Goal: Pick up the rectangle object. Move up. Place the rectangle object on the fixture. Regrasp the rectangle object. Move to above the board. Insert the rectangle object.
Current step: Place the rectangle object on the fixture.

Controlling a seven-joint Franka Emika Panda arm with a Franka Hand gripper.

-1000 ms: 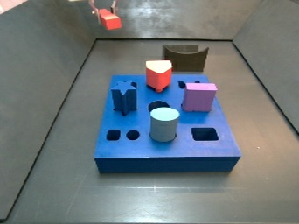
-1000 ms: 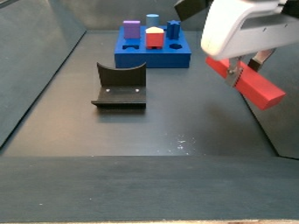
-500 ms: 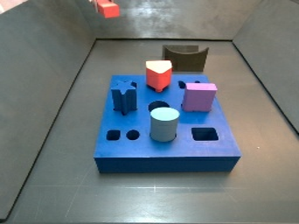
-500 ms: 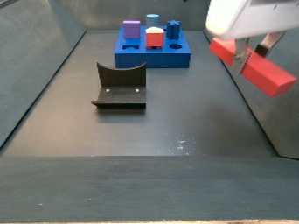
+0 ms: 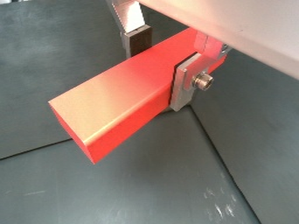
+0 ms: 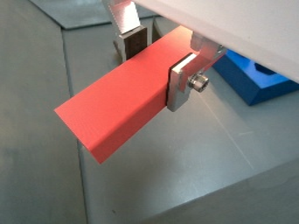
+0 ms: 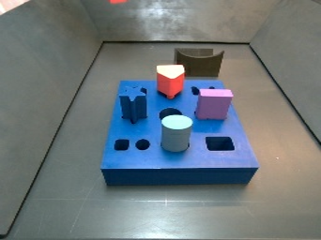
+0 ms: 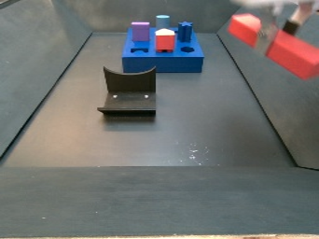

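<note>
Rectangle object [image 5: 117, 103] clamped between gripper [image 5: 162, 59] fingers

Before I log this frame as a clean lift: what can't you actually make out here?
- The hand: cropped in both wrist views; in a side view out of frame, only a blurred bar shows.
- The rectangle object's rear end: hidden behind the fingers.
- The fixture: base hidden by the board.

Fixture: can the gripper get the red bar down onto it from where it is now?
Probably yes. The gripper holds the rectangle object high, clamped between its fingers. The fixture stands alone on open floor, its notch bare, apart from the board. Nothing visible blocks the descent.
</note>
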